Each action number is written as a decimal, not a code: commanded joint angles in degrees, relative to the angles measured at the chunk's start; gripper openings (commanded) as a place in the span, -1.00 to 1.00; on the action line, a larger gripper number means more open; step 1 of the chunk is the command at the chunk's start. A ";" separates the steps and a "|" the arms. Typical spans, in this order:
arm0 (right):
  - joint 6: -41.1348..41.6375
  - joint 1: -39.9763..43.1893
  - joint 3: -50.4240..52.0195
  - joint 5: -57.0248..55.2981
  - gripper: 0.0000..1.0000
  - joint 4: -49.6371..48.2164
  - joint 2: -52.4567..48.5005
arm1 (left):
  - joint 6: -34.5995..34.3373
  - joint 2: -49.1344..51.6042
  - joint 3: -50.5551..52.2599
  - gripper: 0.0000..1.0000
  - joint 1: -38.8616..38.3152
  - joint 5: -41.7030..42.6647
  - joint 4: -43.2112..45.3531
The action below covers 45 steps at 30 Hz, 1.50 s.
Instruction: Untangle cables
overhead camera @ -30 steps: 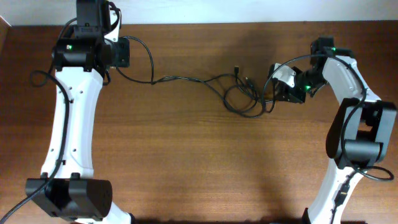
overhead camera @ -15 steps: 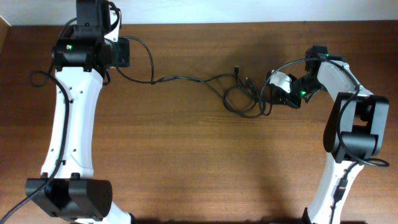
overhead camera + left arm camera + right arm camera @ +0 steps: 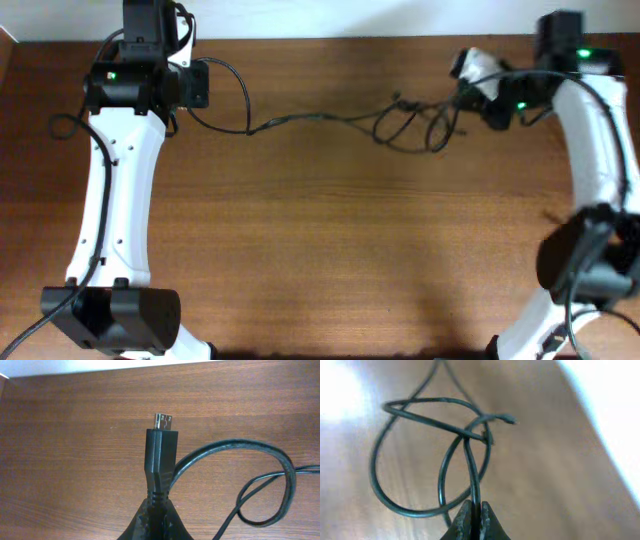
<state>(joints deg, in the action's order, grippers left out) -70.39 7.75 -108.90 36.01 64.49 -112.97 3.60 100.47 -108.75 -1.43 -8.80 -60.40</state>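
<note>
Wooden table (image 3: 320, 250); cables (image 3: 410, 122) strung along its far side between both arms, loops bunched toward the right end. At one end the left gripper (image 3: 156, 512) clamps a cord just below its metal-tipped plug (image 3: 162, 440). At the other, the right gripper (image 3: 475, 517) pinches one strand of the loops.

Overhead view. The cables (image 3: 330, 118) span the far part of the worktop (image 3: 320, 250), running from the left tool (image 3: 197, 85) at far left to the right tool (image 3: 465, 100) at far right. Their tangled loops (image 3: 415, 125) sit just left of the right tool. Each tool is closed on a strand. A plug (image 3: 161, 445) stands out of the left tool, with a cable loop to its right.
</note>
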 commanded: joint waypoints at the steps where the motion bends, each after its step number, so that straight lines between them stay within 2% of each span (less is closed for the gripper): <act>1: 11.74 10.51 -1.27 -1.99 -0.92 -3.89 5.03 | -0.61 -1.07 -0.81 -0.97 0.37 -0.26 0.15; 4: 28.92 21.46 -1.27 -1.57 -0.92 -13.60 5.01 | -0.98 -1.07 -0.81 -0.96 0.37 -2.38 0.28; 6: 37.70 27.21 -1.29 -1.07 -0.92 -19.08 5.05 | -0.96 -1.07 -0.81 -0.96 0.61 -7.43 0.31; 7: 38.82 29.03 -1.29 -0.42 -0.92 -19.80 5.05 | -0.98 -1.07 -0.81 -0.98 1.86 -10.23 0.33; 13: 40.94 30.95 -1.29 -3.74 -0.92 -21.29 5.05 | -4.22 -1.07 -0.81 -1.00 19.17 -8.37 -1.60; 17: 48.70 30.45 -1.29 -3.74 -0.92 -32.33 4.94 | -4.20 -1.07 -0.81 -1.00 17.97 -7.37 -2.25; 19: 48.87 29.83 -1.27 -4.17 -0.92 -33.20 4.79 | -4.22 -1.07 -0.81 -1.00 16.59 -5.44 -2.25; 21: 48.83 28.81 -1.25 -11.58 -0.92 -32.33 2.89 | -4.20 -1.07 -0.81 -1.00 14.10 -5.11 -2.19; 23: 50.58 27.87 -1.27 -14.12 -0.92 -42.82 -0.90 | -4.20 -1.07 -0.81 -1.00 12.20 -5.09 -2.16; 27: 64.61 26.62 -1.27 -19.21 -0.93 -68.32 -4.85 | -4.22 -1.07 -0.81 -1.00 9.25 -5.07 -2.32; 30: 65.33 23.82 -1.33 -26.91 -0.92 -77.64 -8.26 | -4.24 -1.07 -0.81 -1.00 7.65 -4.90 -1.81; 34: 65.42 21.55 -1.38 -29.42 -0.93 -77.70 -14.12 | -4.22 -1.07 -0.81 -1.00 7.15 -4.90 -1.86; 39: 65.44 21.09 -1.36 -28.98 -0.92 -60.78 -21.07 | -4.22 -1.07 -0.81 -1.00 7.15 -4.90 -2.08; 42: 56.85 22.77 -1.25 -29.42 -0.92 -48.13 -24.37 | -4.22 -1.07 -0.81 -1.00 7.15 -4.90 -2.27; 45: 56.92 23.91 -1.25 -28.94 -0.92 -44.54 -27.17 | -4.20 -1.07 -0.81 -1.00 7.15 -4.90 -2.27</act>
<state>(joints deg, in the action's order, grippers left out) -12.01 30.57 -110.04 7.31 18.81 -137.47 0.16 100.47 -108.75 5.85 -13.93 -62.83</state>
